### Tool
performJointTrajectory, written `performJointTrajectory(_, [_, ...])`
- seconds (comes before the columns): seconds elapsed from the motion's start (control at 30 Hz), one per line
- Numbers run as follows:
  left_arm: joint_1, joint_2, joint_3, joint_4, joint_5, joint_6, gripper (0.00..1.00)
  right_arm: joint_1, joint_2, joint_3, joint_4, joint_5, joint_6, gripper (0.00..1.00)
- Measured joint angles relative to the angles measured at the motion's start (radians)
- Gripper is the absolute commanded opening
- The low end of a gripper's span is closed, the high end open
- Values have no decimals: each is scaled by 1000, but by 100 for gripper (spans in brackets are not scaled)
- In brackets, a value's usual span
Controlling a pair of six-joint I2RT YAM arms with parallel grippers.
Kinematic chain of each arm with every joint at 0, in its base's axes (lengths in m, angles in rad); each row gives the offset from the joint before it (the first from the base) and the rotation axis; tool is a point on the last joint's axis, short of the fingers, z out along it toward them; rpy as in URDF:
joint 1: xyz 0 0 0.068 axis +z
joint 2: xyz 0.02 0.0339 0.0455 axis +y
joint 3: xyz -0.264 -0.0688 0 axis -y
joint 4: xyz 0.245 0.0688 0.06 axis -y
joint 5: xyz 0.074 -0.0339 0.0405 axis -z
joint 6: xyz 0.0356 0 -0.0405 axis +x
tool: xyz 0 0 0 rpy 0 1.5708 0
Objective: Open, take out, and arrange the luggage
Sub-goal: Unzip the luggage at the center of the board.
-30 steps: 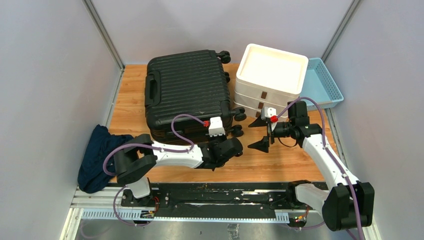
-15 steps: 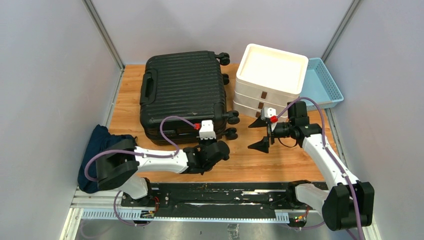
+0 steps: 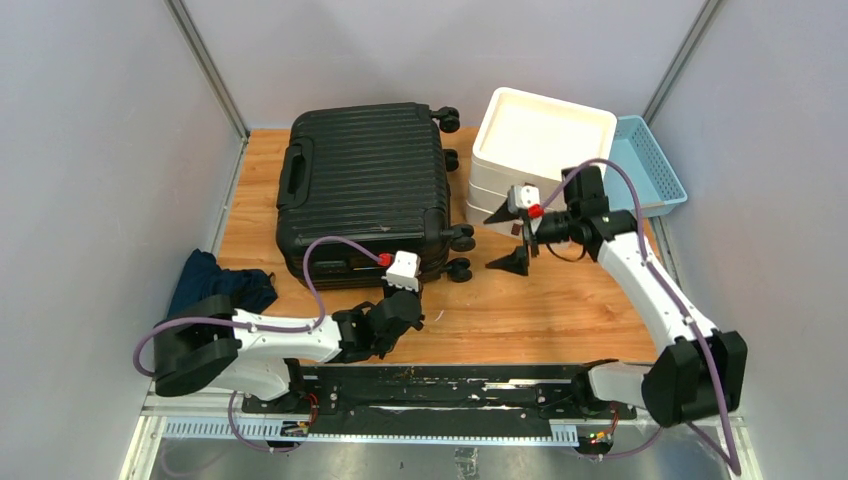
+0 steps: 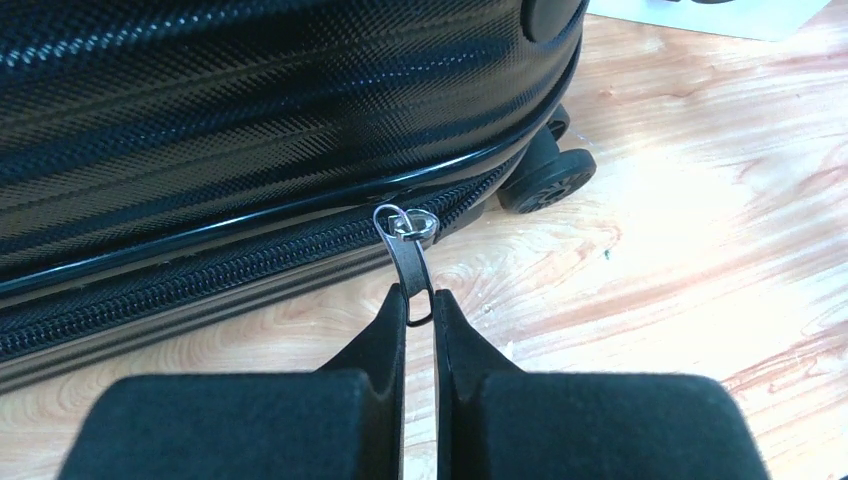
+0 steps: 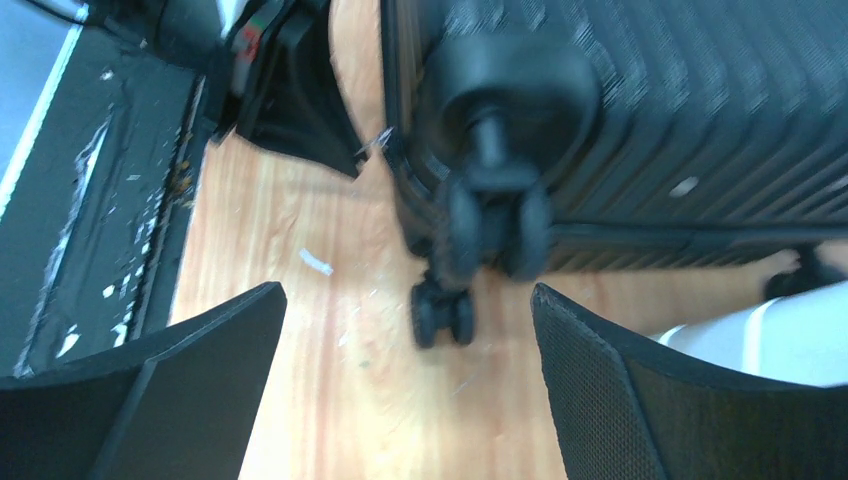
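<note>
Drawn back toward the near edge of the bench [image 3: 560,310] over the last second, with left end effector [image 4: 420,300] clamped flat on the zipper pull [image 4: 408,265] at the near seam of the luggage [image 3: 365,190], lying lid-up at back left. Likely the unzipping underway, no gap visible yet, and the case dragged slightly leftward. Further right, swung up from mid-bench toward the wheels [image 3: 460,240], with right end effector [image 3: 505,240] spread wide, holding nothing, perhaps for bracing.

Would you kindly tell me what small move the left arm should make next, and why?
Probably slide the zipper pull along its track: the left jaws are pinched shut on it, and the luggage lid is not yet open.
</note>
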Motion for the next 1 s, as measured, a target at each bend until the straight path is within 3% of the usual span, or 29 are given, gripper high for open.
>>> performJointTrajectory(0.23, [2, -18, -31, 55, 19, 55, 0, 115, 229, 349, -103, 57, -20, 100])
performJointTrajectory(0.47, [2, -44, -60, 89, 32, 68, 0, 190, 363, 423, -166, 170, -2, 96])
performJointTrajectory(0.7, [2, -64, -70, 91, 40, 69, 0, 216, 419, 427, -186, 241, 26, 72])
performJointTrajectory(1.0, [2, -135, -116, 110, 51, 48, 0, 229, 382, 391, -167, 260, -10, 25])
